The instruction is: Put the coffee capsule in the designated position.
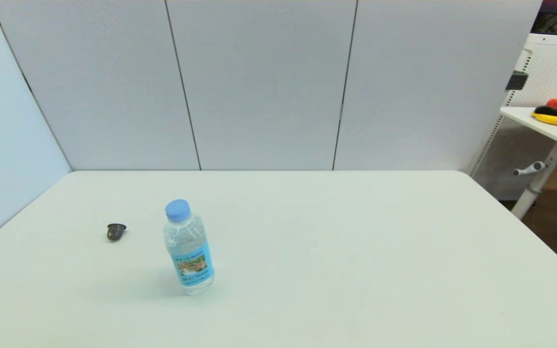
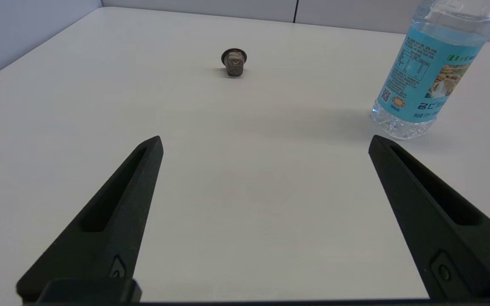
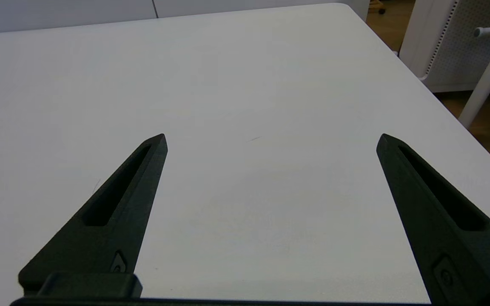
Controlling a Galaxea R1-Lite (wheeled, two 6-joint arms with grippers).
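Note:
The coffee capsule [image 1: 116,231] is a small dark brown-grey cup lying on its side on the white table, at the left. It also shows in the left wrist view, coffee capsule [image 2: 233,63], well ahead of my left gripper [image 2: 266,142], which is open and holds nothing. A clear water bottle [image 1: 189,249] with a blue cap and blue label stands upright to the capsule's right; water bottle [image 2: 428,72] is near my left gripper's finger. My right gripper [image 3: 272,140] hovers open over bare table. Neither arm shows in the head view.
The white table [image 1: 336,251] is backed by grey panel walls. Its right edge [image 3: 419,80] drops off to a wooden floor. Beyond it stands another white table [image 1: 544,123] with a yellow banana and other fruit.

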